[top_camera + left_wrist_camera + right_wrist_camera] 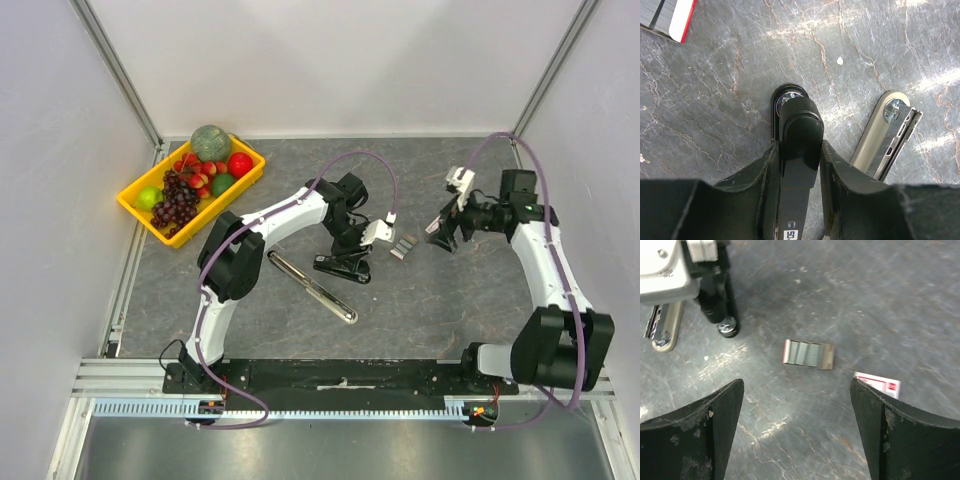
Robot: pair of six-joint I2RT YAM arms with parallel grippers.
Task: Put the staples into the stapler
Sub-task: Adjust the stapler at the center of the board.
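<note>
The tan-and-silver stapler lies opened (metal arm swung out), grey staples flat nearby.

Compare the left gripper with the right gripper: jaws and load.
The left gripper has its jaws pressed against both sides of the black plastic stapler; the right gripper has its jaws wide apart. The left gripper carries a load; the right gripper holds nothing and hangs above the small grey tray of staples. Both have black, worn fingers.

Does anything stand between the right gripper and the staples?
Nothing visible does. The right gripper, open, faces the staples, which lie uncovered on the table. The white-and-red box lies beside them, apart, and the stapler is off to one side.
</note>
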